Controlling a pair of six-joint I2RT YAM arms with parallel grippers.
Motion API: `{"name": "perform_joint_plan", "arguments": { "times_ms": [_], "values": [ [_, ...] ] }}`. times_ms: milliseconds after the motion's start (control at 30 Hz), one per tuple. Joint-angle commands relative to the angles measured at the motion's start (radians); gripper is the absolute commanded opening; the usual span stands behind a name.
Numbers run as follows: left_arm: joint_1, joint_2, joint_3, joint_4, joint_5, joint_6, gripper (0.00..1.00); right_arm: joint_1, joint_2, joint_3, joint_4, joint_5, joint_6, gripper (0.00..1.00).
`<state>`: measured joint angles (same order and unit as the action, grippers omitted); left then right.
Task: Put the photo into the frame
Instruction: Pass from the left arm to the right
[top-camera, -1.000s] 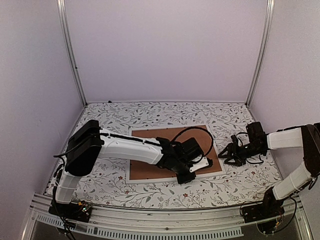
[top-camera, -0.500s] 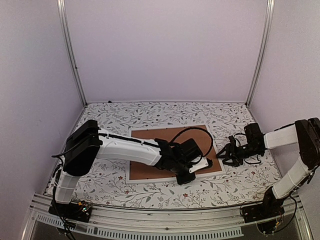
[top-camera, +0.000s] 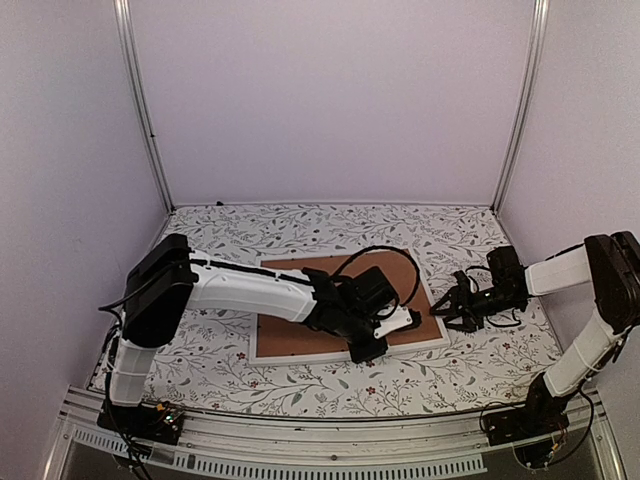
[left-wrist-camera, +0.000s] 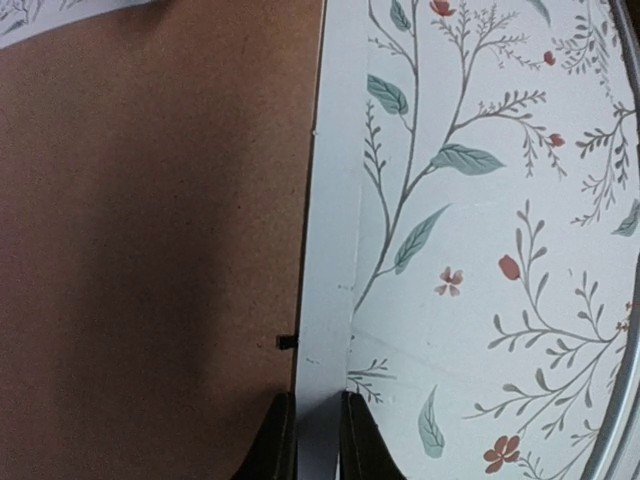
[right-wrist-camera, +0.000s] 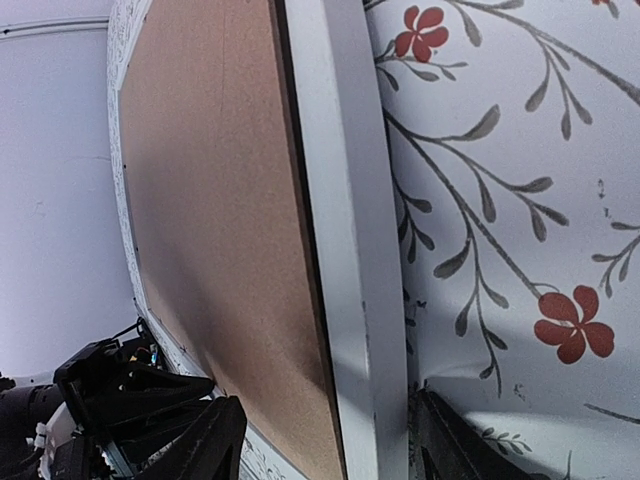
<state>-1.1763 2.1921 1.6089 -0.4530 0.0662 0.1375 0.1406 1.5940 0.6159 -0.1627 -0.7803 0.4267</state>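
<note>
Overhead view of a tabletop (top-camera: 300, 225) covered in a leafy floral print, with two robot arms reaching in from the near edge. Between them lies the frame (left-wrist-camera: 325, 250), a large rectangle with a thin white rim. It lies face down at the middle of the table, and a plain brown backing board (top-camera: 300, 340) fills its back.

The photo cannot be seen in any view. Whether it sits under the board or is somewhere out of sight cannot be told.

The left gripper (left-wrist-camera: 318, 442) reaches across the board to the frame's near rim, right of the middle. Its wrist camera shows the two dark fingers clenched on the white rim, one on the board side and one on the table side.

The right gripper (right-wrist-camera: 335, 435) comes in from the right. Its fingers are spread apart, with the frame's right rim passing between them and not yet pinched. In this close view the frame's edge looks raised off the cloth.

The step in hand appears to be taking a two-handed hold on the frame's right end. To do it well, the right fingers should slide fully over the rim and close squarely on it. Both arms should then move together so the frame does not twist and the loose board does not slip.
</note>
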Motion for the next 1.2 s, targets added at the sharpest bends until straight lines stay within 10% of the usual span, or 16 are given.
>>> {"name": "perform_joint_plan", "arguments": {
  "times_ms": [0,400,633,1167],
  "values": [
    [0.024,-0.091,0.011,0.024,0.032,-0.035,0.0,-0.004,0.035,-0.013,-0.011,-0.005,-0.011,0.62],
    [0.031,-0.092,0.007,0.04,0.066,-0.056,0.0,-0.008,0.055,-0.067,0.128,-0.157,0.049,0.57],
    [0.027,-0.079,-0.03,0.053,0.015,-0.085,0.02,-0.008,0.021,-0.067,0.148,-0.215,0.094,0.33],
    [-0.075,-0.129,-0.088,0.123,-0.415,-0.075,0.71,-0.008,-0.187,0.071,-0.075,-0.2,0.089,0.19]
  ]
}}
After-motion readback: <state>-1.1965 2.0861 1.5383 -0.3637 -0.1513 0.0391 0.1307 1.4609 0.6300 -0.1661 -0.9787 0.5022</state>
